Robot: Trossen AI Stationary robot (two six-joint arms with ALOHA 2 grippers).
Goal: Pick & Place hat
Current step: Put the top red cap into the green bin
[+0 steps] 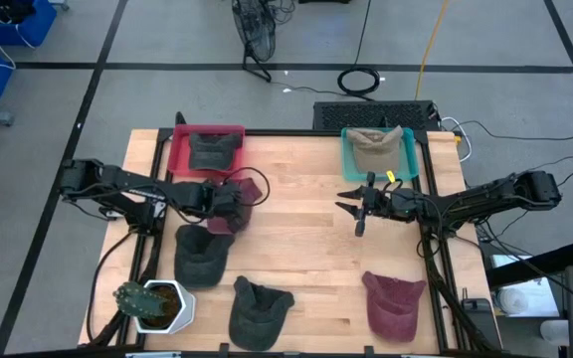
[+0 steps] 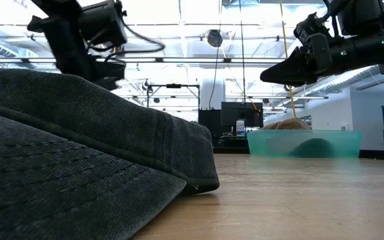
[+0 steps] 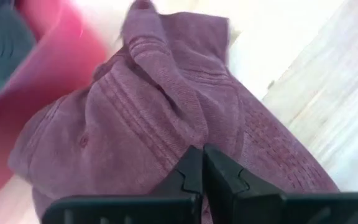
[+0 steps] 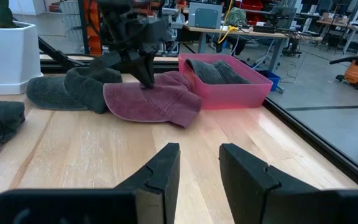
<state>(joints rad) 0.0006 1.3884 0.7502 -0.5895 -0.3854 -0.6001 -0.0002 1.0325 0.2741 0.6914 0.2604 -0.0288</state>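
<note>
Left gripper (image 3: pixel 202 163) pinched closed on soft, floppy maroon cap (image 3: pixel 166 118) beside pink bin (image 1: pixel 179 151), table's far-left corner; crown fabric bunches easily. Right gripper (image 4: pixel 197 165) half-open, empty.

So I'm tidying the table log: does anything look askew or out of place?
Only the maroon cap beside the pink bin: it lies crumpled, pinched by the left tool. The right tool hovers empty.

Grey floor (image 1: pixel 167 99) crossed by dark lines, with coiled cable (image 1: pixel 359 80) behind the wooden table (image 1: pixel 306 249).
</note>
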